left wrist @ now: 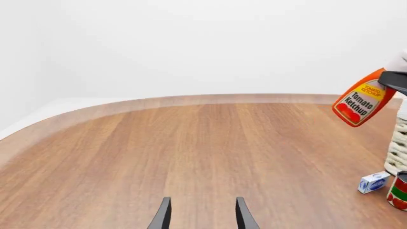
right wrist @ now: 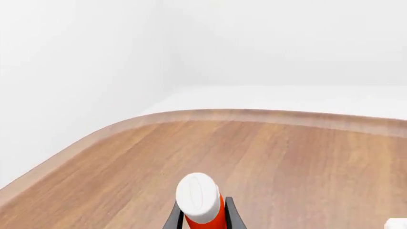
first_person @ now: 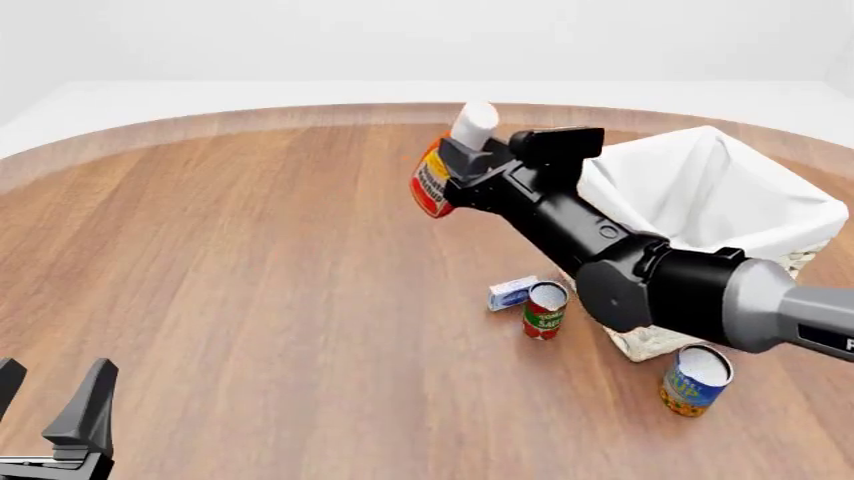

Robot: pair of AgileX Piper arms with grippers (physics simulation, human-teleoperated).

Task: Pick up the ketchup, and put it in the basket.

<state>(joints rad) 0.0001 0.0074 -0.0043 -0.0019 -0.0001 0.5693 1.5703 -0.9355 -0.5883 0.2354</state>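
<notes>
Small red plastic ketchup bottle (first_person: 430, 180) with white cap and yellow-and-white label: raised clear of the wooden table (first_person: 267, 260), tilted, cap uppermost, to the left of the large cream woven wicker basket (first_person: 694, 190) in the front view and not yet over its white cloth liner. Pinched at the neck by the right gripper (first_person: 461, 160), jaws closed on both sides just under the cap; grip near the top likely chosen to leave the body hanging free for lowering into the basket. Left gripper (first_person: 54, 400) low at the near edge, jaws spread, holding nothing, well apart. Red-and-green tomato can (first_person: 543, 310), small blue-and-white carton (first_person: 513, 293) and blue-and-orange can (first_person: 695, 380) standing beside the basket, under the arm's path; lift height presumably kept to clear them.
</notes>
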